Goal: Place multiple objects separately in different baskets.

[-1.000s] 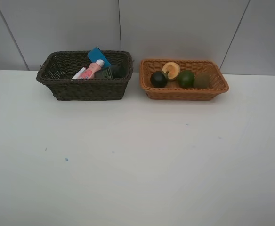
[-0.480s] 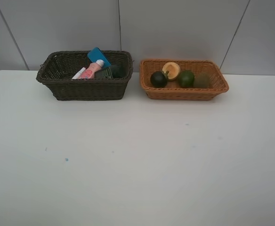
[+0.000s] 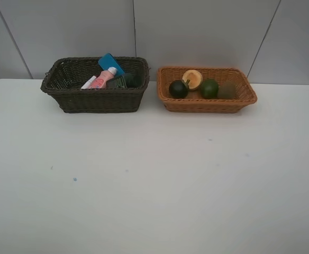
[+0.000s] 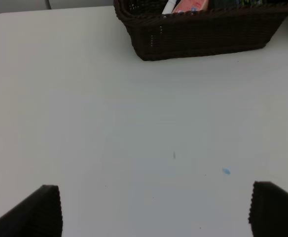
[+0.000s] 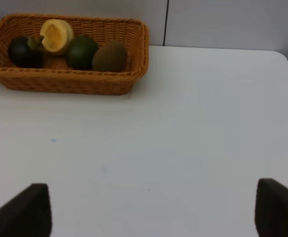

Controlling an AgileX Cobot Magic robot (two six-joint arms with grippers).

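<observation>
Exterior high view shows, at the far left of the white table [image 3: 144, 180], the dark brown basket [image 3: 93, 99], deep-walled, holding the white-red marker [image 3: 88, 82], the pink bottle [image 3: 105, 78], the blue flat block [image 3: 110, 62] leaning upright above them, and the dark grey bottle [image 3: 124, 81], which is hard to make out against the weave. Just beside it to the right sits the light orange-tan basket [image 3: 206, 105], shallower, with the dark mangosteen [image 3: 178, 89], the orange peach [image 3: 192, 79], the green fruit [image 3: 209, 88] and the brown kiwi [image 3: 227, 90] in a row. Nothing lies loose on the table, so the sorting looks complete: toiletries and stationery in one basket, fruit in the other. Neither arm appears in this view. On the wrist views the left gripper [image 4: 154, 210] has its jaws spread fully wide and hold nothing, hanging over bare table well short of the dark basket; the right gripper [image 5: 151, 210] is likewise wide open and empty, well apart from the tan basket. The step in hand seems to be resting clear, and doing it well means keeping both arms high and back, jaws open, away from the basket rims so that nothing gets nudged or tipped.
</observation>
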